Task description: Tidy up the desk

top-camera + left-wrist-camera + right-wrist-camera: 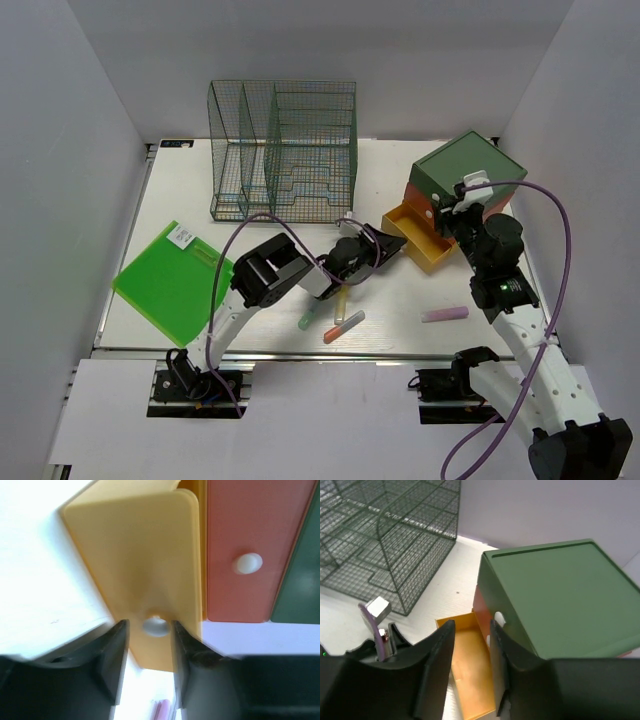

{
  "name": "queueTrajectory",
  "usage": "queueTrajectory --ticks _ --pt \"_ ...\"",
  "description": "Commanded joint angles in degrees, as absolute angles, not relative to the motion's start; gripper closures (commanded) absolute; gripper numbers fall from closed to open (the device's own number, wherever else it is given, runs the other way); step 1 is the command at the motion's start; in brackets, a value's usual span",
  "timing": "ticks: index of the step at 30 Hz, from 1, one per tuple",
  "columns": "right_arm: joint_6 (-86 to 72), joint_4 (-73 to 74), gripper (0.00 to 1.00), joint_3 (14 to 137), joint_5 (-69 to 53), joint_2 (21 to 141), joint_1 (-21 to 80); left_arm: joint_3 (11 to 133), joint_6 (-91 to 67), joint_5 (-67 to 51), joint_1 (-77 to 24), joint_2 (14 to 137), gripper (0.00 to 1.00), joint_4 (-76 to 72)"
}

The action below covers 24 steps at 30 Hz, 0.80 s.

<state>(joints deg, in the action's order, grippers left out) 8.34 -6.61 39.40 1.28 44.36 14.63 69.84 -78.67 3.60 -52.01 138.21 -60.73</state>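
The white desk (180, 190) carries a green-topped drawer box (465, 170) at the right, with its yellow drawer (420, 245) pulled out. My left gripper (392, 243) is at the drawer's front. In the left wrist view its fingers stand open (149, 630), one on each side of the drawer's white knob (156, 626), with a small gap on the left. My right gripper (450, 215) hovers open and empty over the open drawer (472, 665), beside the box (555, 595). Several markers lie loose near the front: green (308, 318), orange (343, 326) and pink (445, 314).
A green wire-mesh rack (285, 150) stands at the back centre. A flat green folder (172, 282) lies at the left front. A red drawer (245, 530) with a white knob sits shut next to the yellow one.
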Motion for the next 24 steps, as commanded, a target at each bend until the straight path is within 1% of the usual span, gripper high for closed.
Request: queueTrajectory --ticks 1,2,3,4,6,7,8,9,11,14,18,20,21,22,23,24 --pt "10.0 -8.6 0.58 38.7 -3.6 44.6 14.3 69.4 -78.0 1.9 -51.2 134.5 0.42 -59.0" --pt "10.5 -8.2 0.53 38.7 -5.1 44.7 14.4 69.9 -77.8 1.8 -50.6 134.2 0.39 -58.6" --pt "10.9 -7.7 0.43 38.8 -8.1 44.7 14.2 70.0 -77.6 1.6 -50.6 133.7 0.36 -58.4" --pt "12.4 -7.1 0.40 38.8 -10.3 45.0 14.5 70.1 -77.5 0.9 -50.6 133.4 0.35 -58.3" --pt "15.0 -3.4 0.37 39.5 -19.0 45.3 14.2 70.0 -77.1 0.2 -50.1 132.2 0.35 -58.2" --pt "18.4 -1.9 0.32 39.6 -22.2 45.3 14.3 69.9 -76.8 0.1 -49.6 131.7 0.35 -57.8" --pt "19.9 -1.0 0.31 39.6 -25.2 45.4 14.3 69.5 -76.0 -1.9 -49.6 130.9 0.35 -57.6" --pt "23.7 2.9 0.30 39.8 -31.5 45.7 14.3 68.2 -75.4 -2.1 -49.6 129.0 0.35 -56.9" --pt "25.9 5.4 0.29 39.8 -36.7 46.0 14.3 66.6 -73.6 -2.6 -49.6 126.7 0.35 -55.8" --pt "29.9 8.6 0.29 39.7 -43.0 46.3 14.2 62.9 -71.6 -3.1 -49.6 121.8 0.35 -52.0" --pt "31.6 9.8 0.30 39.4 -44.0 46.7 14.0 57.7 -67.8 -3.8 -49.0 115.6 0.35 -45.1" --pt "32.7 10.3 0.32 39.5 -43.9 46.5 13.7 56.5 -63.9 -3.7 -49.0 111.0 0.36 -40.2" --pt "33.3 10.5 0.33 39.5 -43.9 46.1 13.5 56.0 -62.2 -3.8 -49.0 109.5 0.36 -38.4" --pt "34.8 12.3 0.35 39.7 -44.4 46.0 13.4 55.3 -60.5 -4.0 -48.5 107.6 0.40 -36.1" --pt "37.2 14.2 0.44 40.2 -46.0 45.9 13.4 55.4 -56.5 -4.0 -48.5 103.6 0.44 -29.0" --pt "41.4 16.4 0.53 40.8 -46.8 45.7 13.4 55.6 -53.8 -3.3 -48.5 101.4 0.50 -25.2"
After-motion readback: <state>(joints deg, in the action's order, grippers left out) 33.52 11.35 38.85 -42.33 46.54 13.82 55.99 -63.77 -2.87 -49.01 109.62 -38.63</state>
